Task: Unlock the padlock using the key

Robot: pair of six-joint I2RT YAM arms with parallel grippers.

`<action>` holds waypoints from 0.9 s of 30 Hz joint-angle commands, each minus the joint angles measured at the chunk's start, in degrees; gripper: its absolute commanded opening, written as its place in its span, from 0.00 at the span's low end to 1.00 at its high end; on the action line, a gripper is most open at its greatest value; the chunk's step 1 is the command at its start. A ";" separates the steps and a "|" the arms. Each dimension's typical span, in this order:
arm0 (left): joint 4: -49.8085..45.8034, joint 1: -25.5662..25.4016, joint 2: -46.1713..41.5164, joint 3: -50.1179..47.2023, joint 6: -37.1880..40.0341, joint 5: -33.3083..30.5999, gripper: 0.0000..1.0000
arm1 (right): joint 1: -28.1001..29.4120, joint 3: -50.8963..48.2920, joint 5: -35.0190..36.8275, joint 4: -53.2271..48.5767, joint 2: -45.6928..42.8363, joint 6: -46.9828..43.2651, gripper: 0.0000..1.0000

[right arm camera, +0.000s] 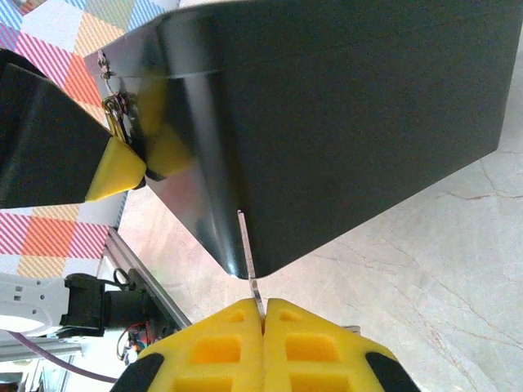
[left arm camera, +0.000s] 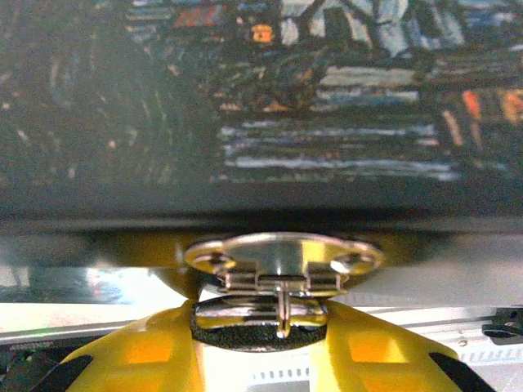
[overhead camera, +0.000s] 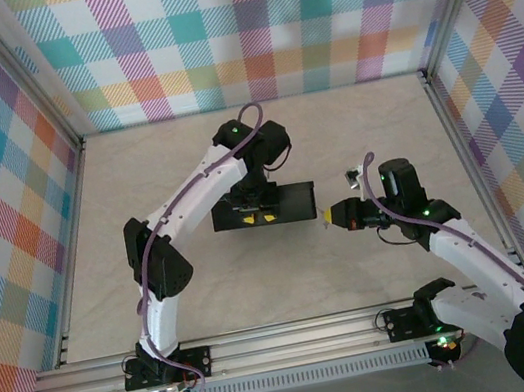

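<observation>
The black box (overhead camera: 290,197) with a starry-night lid (left arm camera: 245,98) lies mid-table. At its front a shiny hasp plate (left arm camera: 282,255) hangs down. Just below the plate sits the dark grey padlock (left arm camera: 245,333), and my left gripper (left arm camera: 261,320) is shut on it, one yellow finger on each side. From above, the left gripper (overhead camera: 257,216) is at the middle of the box's front. My right gripper (overhead camera: 325,215) hovers just right of the box, shut on the key (right arm camera: 248,245). The thin silvery blade points at the box's dark corner (right arm camera: 245,261). The left fingertip (right arm camera: 114,173) and hasp (right arm camera: 112,102) lie far left.
Plaid walls (overhead camera: 242,27) close in the back and both sides. An aluminium rail (overhead camera: 297,337) runs along the near edge by the arm bases. Pale marbled tabletop (overhead camera: 358,280) lies bare in front of the box and behind it.
</observation>
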 commanded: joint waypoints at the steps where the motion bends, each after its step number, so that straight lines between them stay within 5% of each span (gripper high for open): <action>1: -5.73 0.47 -1.15 2.36 -2.82 1.78 0.09 | 0.47 0.47 -1.65 -0.99 -0.98 -0.14 0.00; 13: -8.95 0.41 -1.76 3.87 -14.43 5.96 0.09 | 2.39 1.13 -5.12 0.59 -2.05 1.17 0.00; 27: 2.98 1.72 -10.61 -4.63 -26.77 10.47 0.06 | 17.94 -0.96 -0.06 19.59 5.04 10.03 0.00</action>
